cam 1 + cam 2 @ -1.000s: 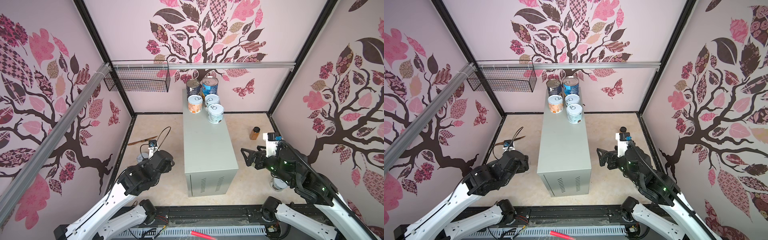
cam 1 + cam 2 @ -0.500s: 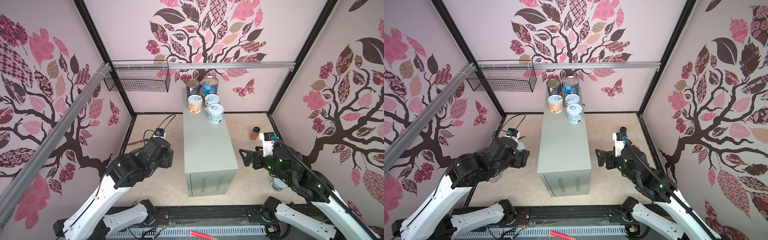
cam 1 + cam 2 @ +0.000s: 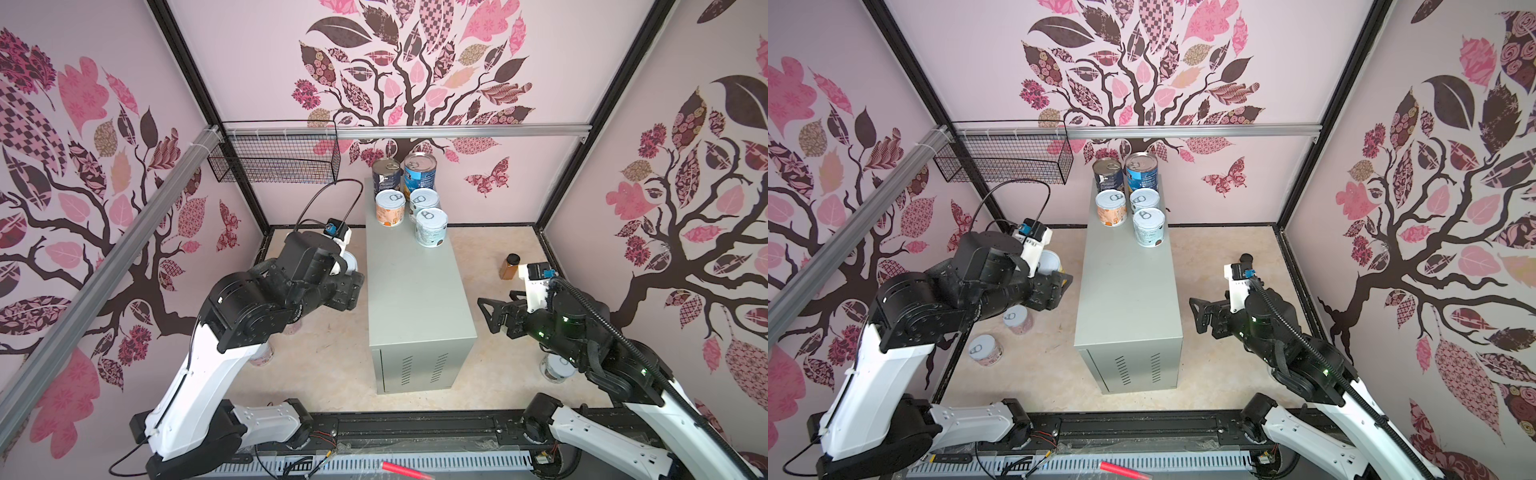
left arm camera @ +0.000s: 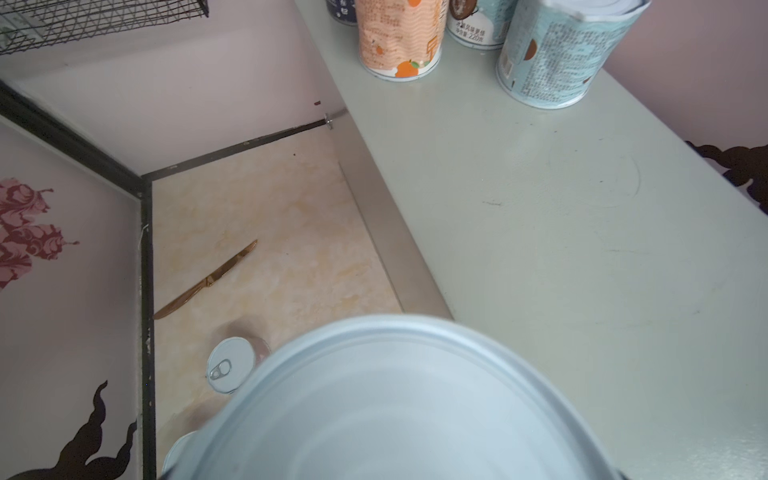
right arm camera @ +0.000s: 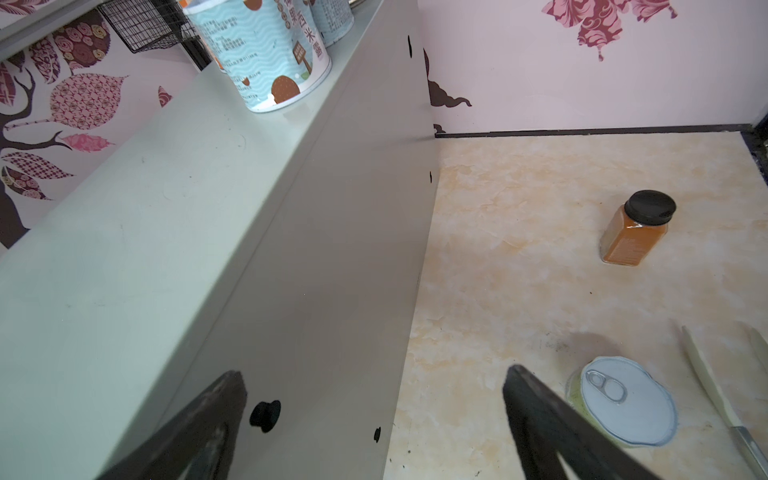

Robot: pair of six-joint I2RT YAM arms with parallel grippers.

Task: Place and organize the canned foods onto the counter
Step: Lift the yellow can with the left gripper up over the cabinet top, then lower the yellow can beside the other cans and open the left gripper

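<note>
Left jaws clamped on short white-lidded tin (image 3: 1049,262), just beside left edge of light grey metal box tabletop (image 3: 411,291). Right jaws wide apart, empty. Carry inward, set upright before orange-label tin (image 3: 390,212), beside pale blue tin (image 3: 431,232); avoid bumping either.

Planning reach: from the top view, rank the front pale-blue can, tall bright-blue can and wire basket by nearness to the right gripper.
From the right gripper:
1. Front pale-blue can, counter right side.
2. Tall bright-blue can, counter's back.
3. Wire basket, back-left corner.
</note>
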